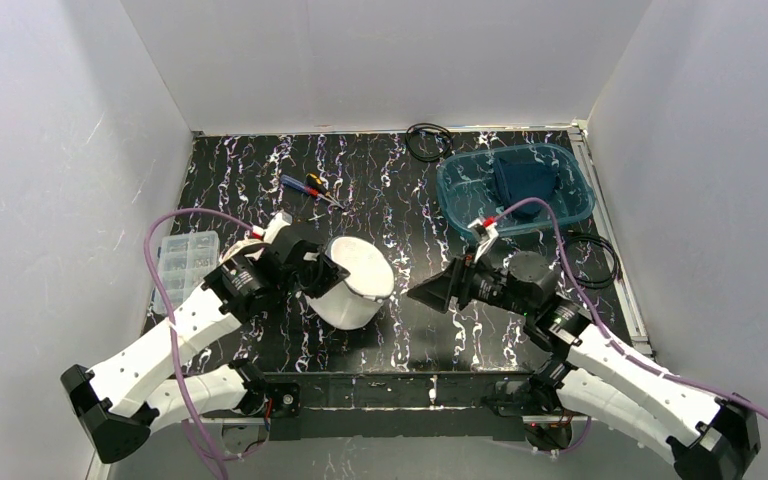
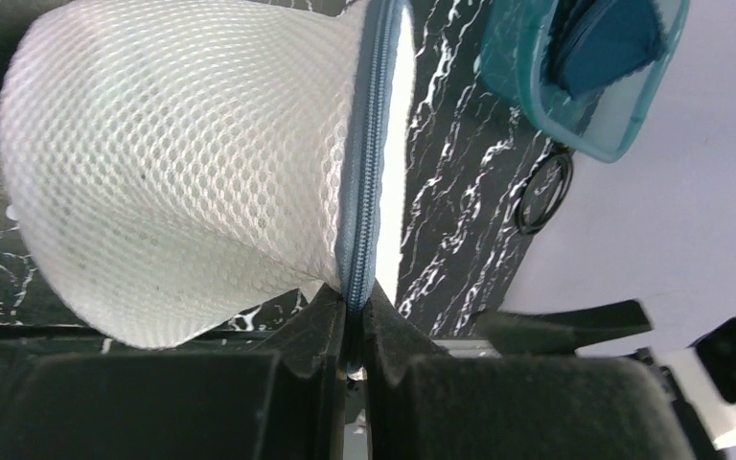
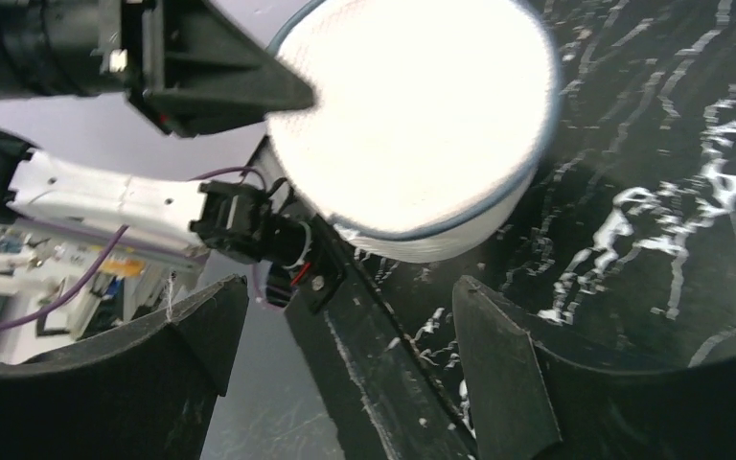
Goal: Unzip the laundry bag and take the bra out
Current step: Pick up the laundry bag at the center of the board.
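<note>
The laundry bag (image 1: 358, 283) is a white mesh cylinder with a blue zipper (image 2: 364, 163) round its rim, held up tilted over the table's front centre. My left gripper (image 2: 356, 305) is shut on the zipper edge of the bag and shows at the bag's left side in the top view (image 1: 322, 272). My right gripper (image 1: 430, 294) is open and empty, a short way right of the bag and pointing at it; in the right wrist view (image 3: 345, 316) the bag's round face (image 3: 422, 115) lies ahead of it. The bra is hidden.
A teal bin (image 1: 516, 190) with a dark blue cloth stands at the back right. A black cable loop (image 1: 428, 140) lies at the back. Small tools (image 1: 310, 188) lie left of centre. A clear parts box (image 1: 186, 256) sits at the left edge.
</note>
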Controlling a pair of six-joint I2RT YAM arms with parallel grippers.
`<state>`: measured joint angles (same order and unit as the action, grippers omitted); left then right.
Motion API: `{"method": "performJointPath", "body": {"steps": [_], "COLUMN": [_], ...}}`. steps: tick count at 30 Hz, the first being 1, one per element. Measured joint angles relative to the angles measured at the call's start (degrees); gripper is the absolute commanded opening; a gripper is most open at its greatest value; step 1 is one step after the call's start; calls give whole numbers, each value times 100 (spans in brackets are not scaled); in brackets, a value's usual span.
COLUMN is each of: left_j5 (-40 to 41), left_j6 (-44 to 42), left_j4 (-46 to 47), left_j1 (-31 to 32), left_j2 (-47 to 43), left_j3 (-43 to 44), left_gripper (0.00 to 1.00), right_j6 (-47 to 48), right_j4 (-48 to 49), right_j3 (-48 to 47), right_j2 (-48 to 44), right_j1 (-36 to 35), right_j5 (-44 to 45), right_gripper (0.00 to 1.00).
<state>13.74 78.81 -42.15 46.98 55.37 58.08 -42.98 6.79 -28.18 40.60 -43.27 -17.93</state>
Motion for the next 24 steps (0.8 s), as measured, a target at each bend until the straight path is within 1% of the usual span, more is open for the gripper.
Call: {"method": "performJointPath", "body": {"steps": [5,6,9,14,24], "left_j5": [44,37,-13,-111,-175], "left_j6": [262,306,444,629,772], "left_j4": [-15,-15,-17,-33,-74], "left_j1": [-72,-87,-151,-205,-225], "left_j2": [223,262,341,356,221], "left_j3": [350,407,525,551,551], "left_gripper": [0,0,0,0,0], "right_j6": [-136,-164,-243,-387,-599], "right_j4": [669,839,1314,1766,2197], "right_j3": [15,33,136,181,227], "right_j2": [326,398,629,981,1056], "right_j1": [-741,-861,-1095,-1211,-1237], "right_j5": [175,219,348,610,1134], "right_gripper": [80,80,75,70,66]}}
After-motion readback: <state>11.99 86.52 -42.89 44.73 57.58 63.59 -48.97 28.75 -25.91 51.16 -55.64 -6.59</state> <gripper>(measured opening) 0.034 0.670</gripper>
